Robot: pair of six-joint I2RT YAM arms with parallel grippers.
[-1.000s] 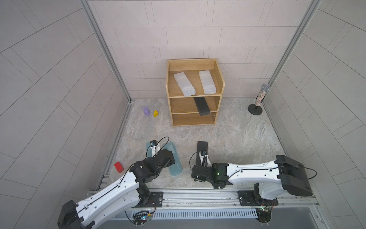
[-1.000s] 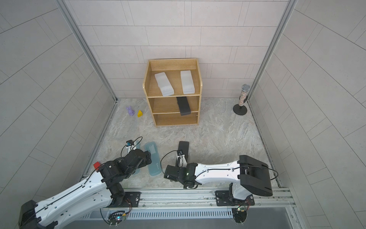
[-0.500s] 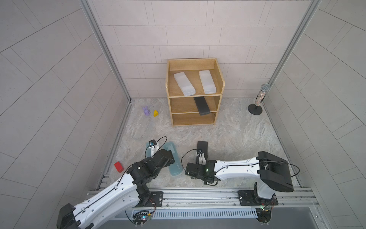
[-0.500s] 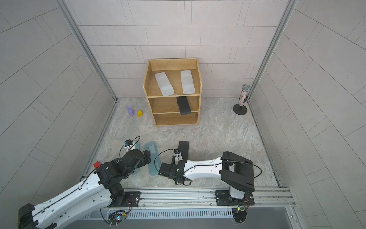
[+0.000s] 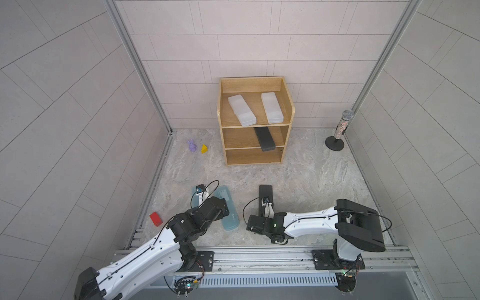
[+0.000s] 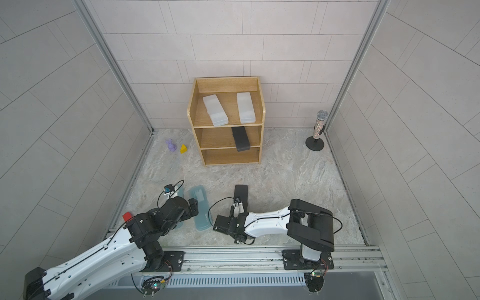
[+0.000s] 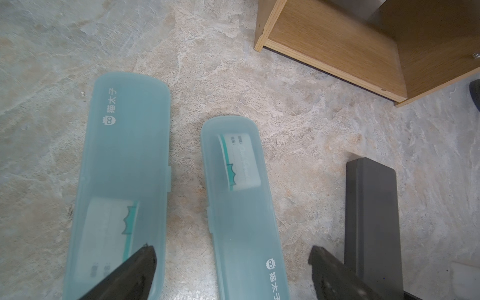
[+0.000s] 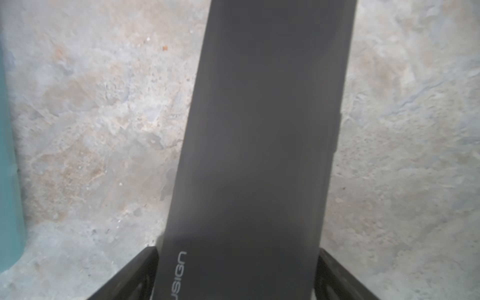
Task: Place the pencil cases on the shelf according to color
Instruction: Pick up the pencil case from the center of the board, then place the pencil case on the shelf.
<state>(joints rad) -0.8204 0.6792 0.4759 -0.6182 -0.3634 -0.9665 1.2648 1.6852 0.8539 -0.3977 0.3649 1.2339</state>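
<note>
Two frosted white pencil cases (image 5: 241,110) (image 5: 272,107) lie on the top tier of the oak shelf (image 5: 220,109). One black case (image 5: 264,139) sticks out of the middle tier. A second black pencil case (image 5: 265,193) lies on the floor, and my right gripper (image 8: 237,250) is shut on its near end, a finger against each long side. Two teal cases (image 7: 122,166) (image 7: 241,207) lie side by side on the floor to its left. My left gripper (image 7: 232,250) hangs open above them, straddling the right-hand one, with one finger (image 7: 145,259) over the left one.
A red block (image 5: 155,218) sits by the left wall near the front rail (image 5: 259,255). A purple bunny (image 5: 192,145) and a yellow wedge (image 5: 204,148) lie left of the shelf. A microphone on a round stand (image 5: 341,130) is in the back right corner.
The right gripper's jaws have narrowed onto the black case on the floor, and the right arm's elbow has swung left. The left arm has hardly moved.
</note>
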